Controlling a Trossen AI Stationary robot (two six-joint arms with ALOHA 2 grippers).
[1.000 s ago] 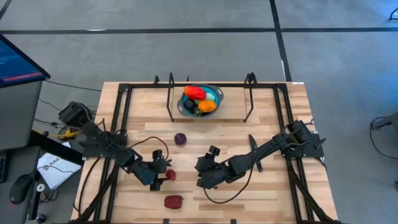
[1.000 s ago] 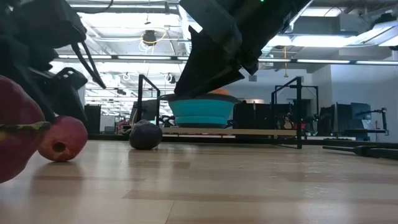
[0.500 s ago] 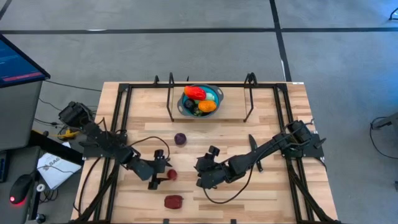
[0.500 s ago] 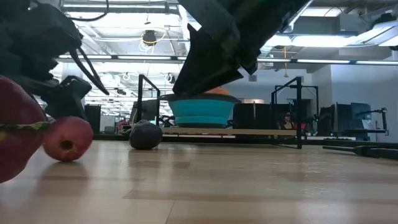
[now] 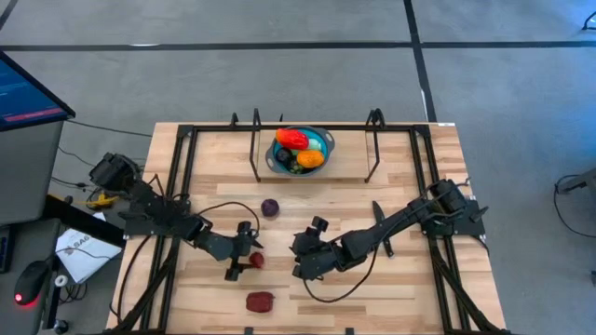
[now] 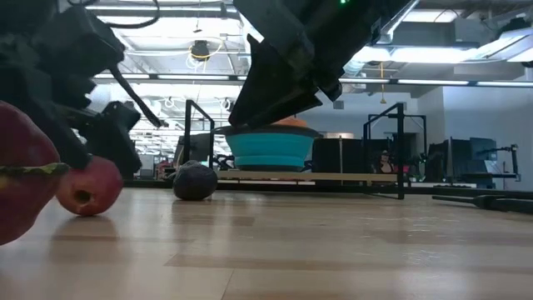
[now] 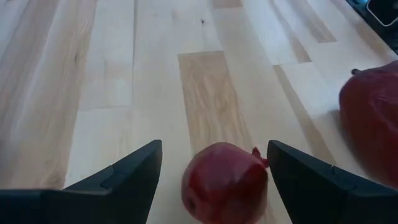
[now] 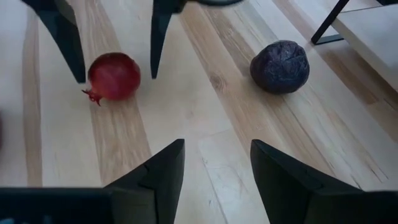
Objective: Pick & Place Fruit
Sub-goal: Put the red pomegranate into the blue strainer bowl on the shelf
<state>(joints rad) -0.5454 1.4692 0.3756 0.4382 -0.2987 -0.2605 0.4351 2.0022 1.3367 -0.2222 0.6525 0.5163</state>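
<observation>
While I watch from the remote station, these are my readings (clock directions taken on the high view).

Left gripper [image 5: 244, 264]: low over the table at about 7 o'clock; jaws spread wide, one finger on each side of the small red fruit [image 5: 255, 261], nothing gripped that I can see.
Small red fruit: on the bare wood between those fingers; in the left wrist view [image 7: 225, 182] there is a clear gap only on the left side.
Right gripper [image 5: 300, 265]: near table centre, at 3 o'clock from the small red fruit; jaws partly open, holding nothing.
Purple fruit [image 5: 270, 207]: alone on the wood, at 12 o'clock from the left gripper.
Maroon fruit [image 5: 260, 301]: near the table's 6 o'clock edge.
Blue bowl [image 5: 323, 141]: at 12 o'clock, holding a red-orange piece [image 5: 292, 139] and an orange piece [image 5: 311, 158].
</observation>
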